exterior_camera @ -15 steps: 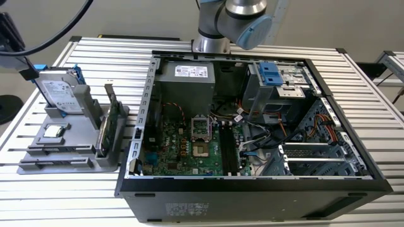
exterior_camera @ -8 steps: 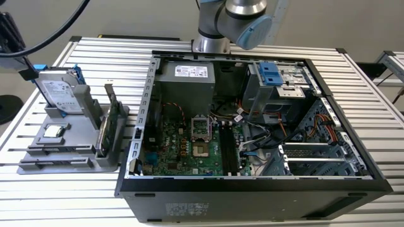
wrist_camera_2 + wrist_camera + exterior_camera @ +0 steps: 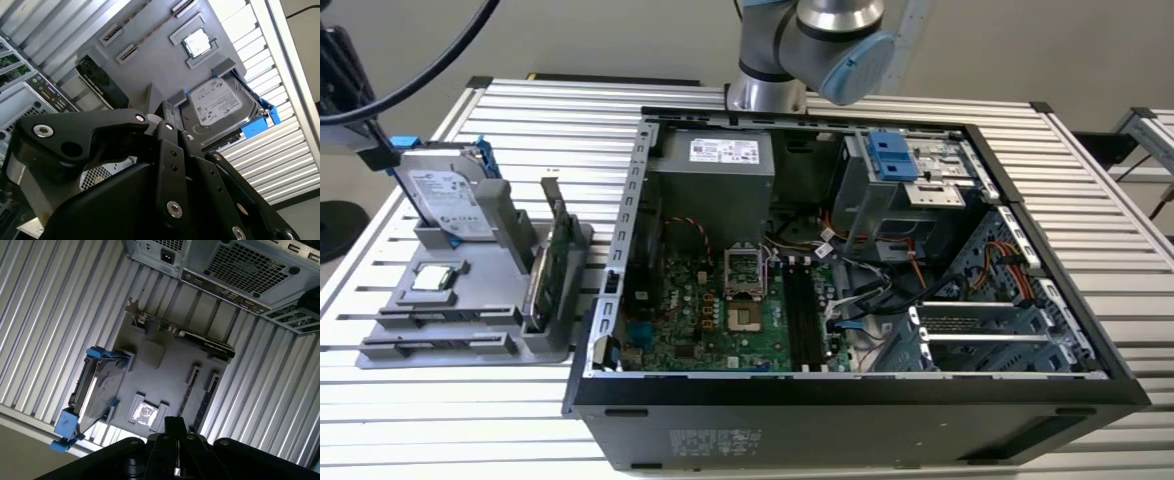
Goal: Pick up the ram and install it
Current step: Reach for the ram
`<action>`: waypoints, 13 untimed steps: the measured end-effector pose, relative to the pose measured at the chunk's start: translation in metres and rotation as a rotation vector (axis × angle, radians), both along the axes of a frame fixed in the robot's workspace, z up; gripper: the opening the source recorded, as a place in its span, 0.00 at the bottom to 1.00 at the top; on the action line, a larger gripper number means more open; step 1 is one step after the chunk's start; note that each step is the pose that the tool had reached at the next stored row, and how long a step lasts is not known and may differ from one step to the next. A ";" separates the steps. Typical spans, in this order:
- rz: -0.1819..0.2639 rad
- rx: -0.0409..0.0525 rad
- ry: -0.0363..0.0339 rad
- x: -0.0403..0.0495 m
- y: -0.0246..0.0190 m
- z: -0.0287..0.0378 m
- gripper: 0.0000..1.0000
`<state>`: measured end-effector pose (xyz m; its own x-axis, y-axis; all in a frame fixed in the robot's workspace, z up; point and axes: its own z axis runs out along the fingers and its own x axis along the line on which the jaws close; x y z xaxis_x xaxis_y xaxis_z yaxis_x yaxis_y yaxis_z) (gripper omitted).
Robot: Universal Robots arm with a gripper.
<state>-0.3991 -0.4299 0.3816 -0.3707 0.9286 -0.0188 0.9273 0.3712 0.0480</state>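
1. In the exterior view, an open computer case [image 3: 630,200] lies on the slatted metal surface [image 3: 520,110]. Its motherboard [image 3: 707,320] faces up, and the long memory slots [image 3: 803,310] look black.
2. The robot arm [image 3: 807,40] rises behind the case's far edge.
3. Near the surface's edge at the exterior view's left, a grey holder [image 3: 467,305] carries an upright hard drive [image 3: 447,200], a green card [image 3: 547,270] standing on edge just beside it, and a processor chip [image 3: 438,277] lying flat.
4. In the second wrist view, the black claw [image 3: 167,120] hangs over the holder, close to the top of the hard drive. I cannot tell whether it is apart or together, and I see nothing in its grip.
5. Past the claw lie the hard drive [image 3: 220,107], the chip [image 3: 197,42] and the card [image 3: 100,75].
6. In the first wrist view, the claw [image 3: 175,427] sits over the holder's edge near the chip [image 3: 145,414].
7. A thin dark strip [image 3: 204,402] runs along one long slot of the holder. I cannot tell whether it is the ram, and no view shows a blue stick clearly.
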 end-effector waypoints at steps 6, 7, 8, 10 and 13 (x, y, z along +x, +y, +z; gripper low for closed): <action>-0.039 0.0000 0.0000 -0.0003 -0.0004 0.0000 0.00; -0.044 0.0001 0.0000 -0.0003 -0.0004 0.0000 0.00; -0.049 0.0000 0.0000 -0.0003 -0.0005 0.0000 0.00; -0.058 0.0000 0.0000 -0.0003 -0.0005 0.0000 0.00; -0.076 0.0000 0.0000 -0.0004 -0.0006 0.0000 0.00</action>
